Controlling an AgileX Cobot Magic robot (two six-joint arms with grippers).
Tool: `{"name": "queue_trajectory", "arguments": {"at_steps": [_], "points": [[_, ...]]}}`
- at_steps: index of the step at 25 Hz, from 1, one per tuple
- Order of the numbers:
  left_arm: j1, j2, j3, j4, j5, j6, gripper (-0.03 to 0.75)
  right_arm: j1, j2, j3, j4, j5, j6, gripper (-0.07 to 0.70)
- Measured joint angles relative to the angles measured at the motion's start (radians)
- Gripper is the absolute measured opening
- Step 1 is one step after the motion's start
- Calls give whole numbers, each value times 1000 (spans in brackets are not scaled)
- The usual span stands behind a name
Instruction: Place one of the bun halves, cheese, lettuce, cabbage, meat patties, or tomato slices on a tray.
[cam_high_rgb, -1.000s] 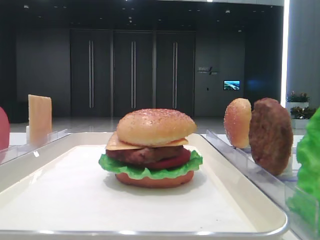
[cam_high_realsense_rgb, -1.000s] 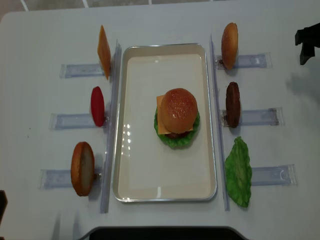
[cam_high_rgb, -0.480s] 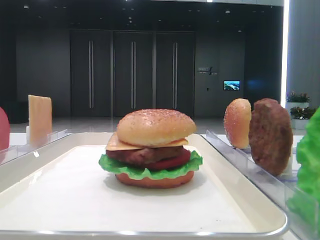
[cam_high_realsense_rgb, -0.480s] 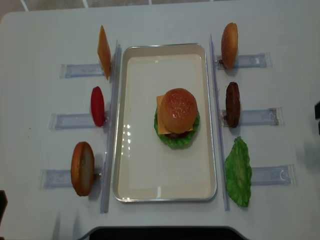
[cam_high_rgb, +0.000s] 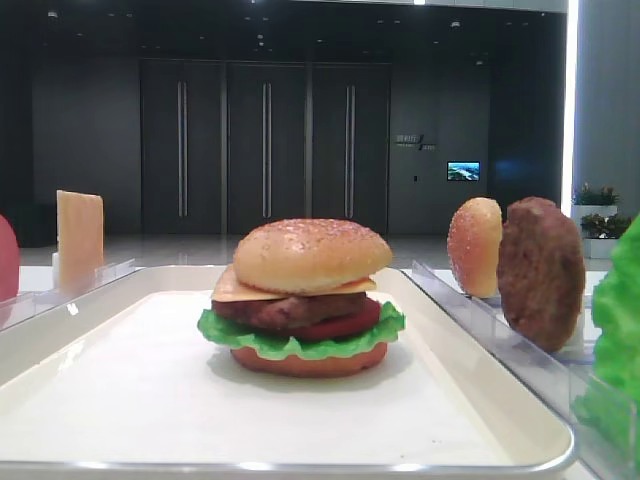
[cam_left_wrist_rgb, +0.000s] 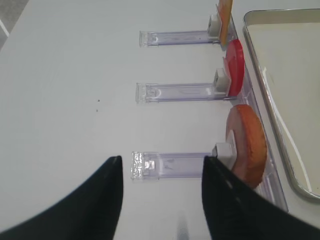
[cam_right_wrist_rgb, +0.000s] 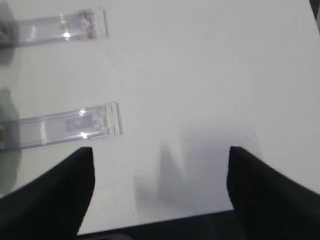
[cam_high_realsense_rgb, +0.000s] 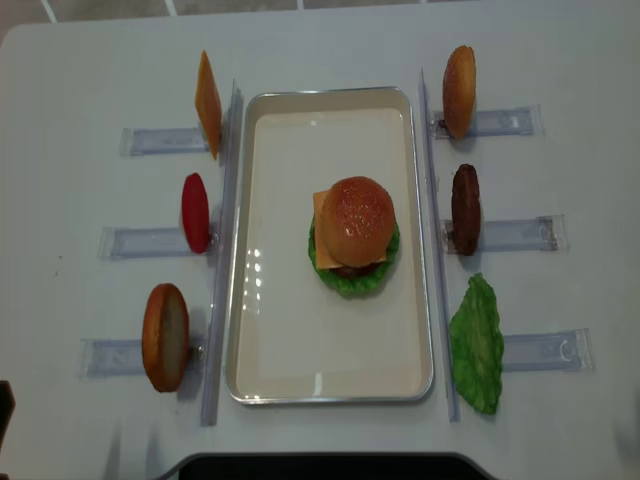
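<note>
While cropped by the frame edge, both claws (cam_right_wrist_rgb: 160, 200) (cam_left_wrist_rgb: 162, 195) apart and empty; burger's (cam_high_realsense_rgb: 354, 235) lower layers hidden overhead.

Legible text: none; the small pale wall sign (cam_high_rgb: 414, 141) beside the dark doors is too blurred to read.

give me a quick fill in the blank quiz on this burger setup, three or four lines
1. The stacked burger sits on the ____.
2. On top of the burger lies a seeded ____.
3. The lettuce leaf lies on the ____ side of the tray in the overhead view.
4. The tomato slice stands between the cheese and a ____.

Missing words: tray; bun half; right; bun half
</note>
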Motion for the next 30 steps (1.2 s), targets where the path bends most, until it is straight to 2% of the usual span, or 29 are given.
{"name": "queue_trajectory", "arguments": {"at_steps": [7,9,30], "points": [[0,0,0,0,0,0,391,-1,-325,4,8,1,-31,519],[0,0,0,0,0,0,391,-1,-368,4,8,3,-32,518],[0,0,0,0,0,0,391,2,-374,5,17,3,-41,517]]}}
